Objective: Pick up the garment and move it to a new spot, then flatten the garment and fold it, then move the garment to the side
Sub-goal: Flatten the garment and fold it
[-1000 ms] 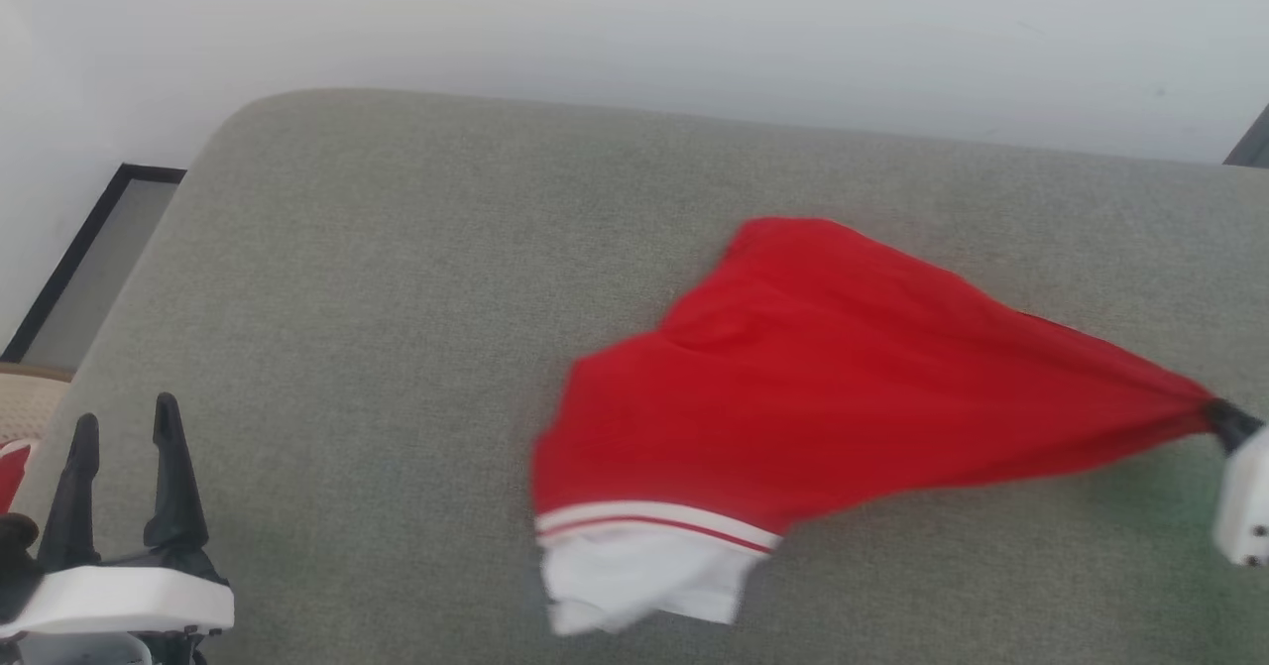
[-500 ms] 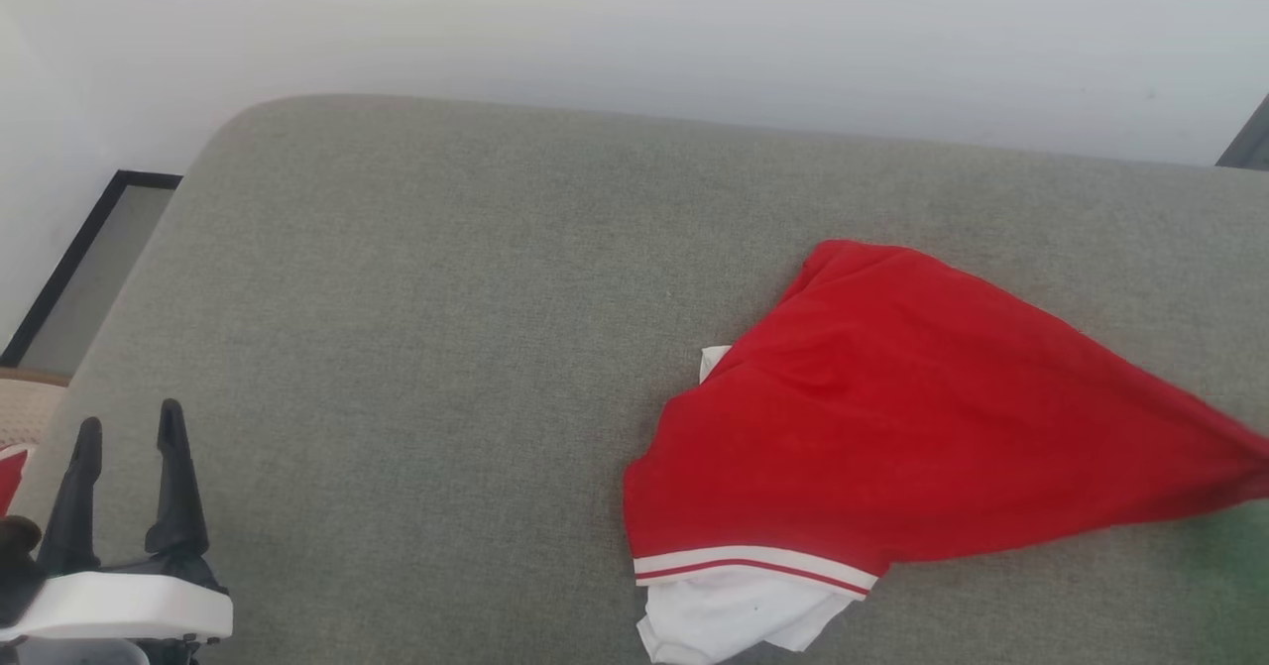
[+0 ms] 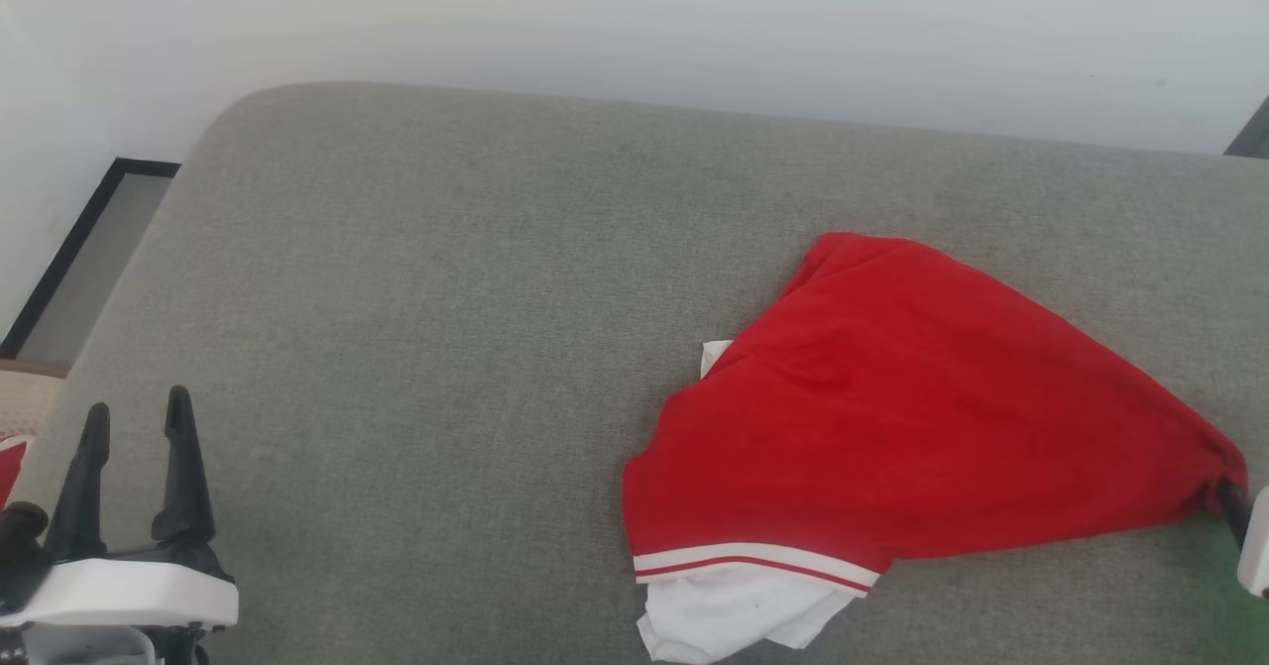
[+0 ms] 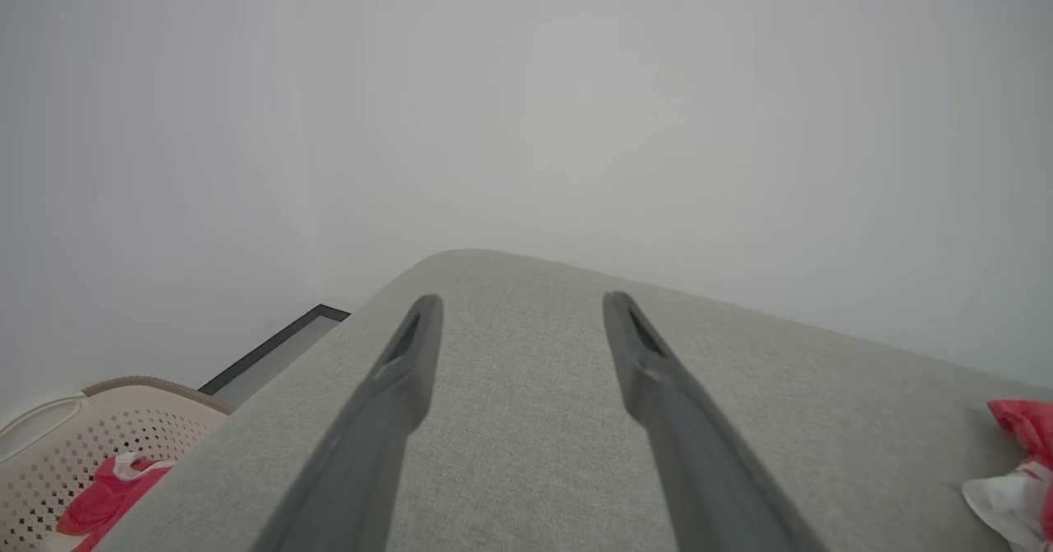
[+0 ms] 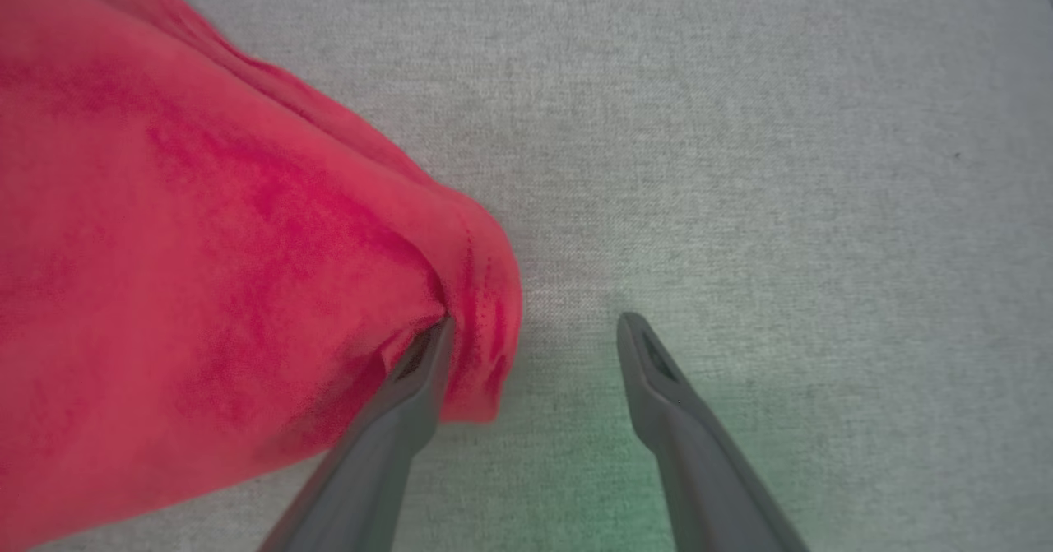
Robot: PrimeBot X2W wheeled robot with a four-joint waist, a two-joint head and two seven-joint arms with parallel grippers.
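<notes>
My right gripper [image 5: 536, 320] is sitting open, red T-shirt [image 5: 206, 248] draping one finger [image 5: 395, 429]; I'm planning a straight, snag-free lift.

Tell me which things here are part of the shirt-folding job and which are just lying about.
Job:
- garment, crumpled on the table
- right gripper, open, one finger touching the garment's edge
- left gripper, open, away from the garment

Lying about:
- basket with red cloth in it
- black-framed panel
</notes>
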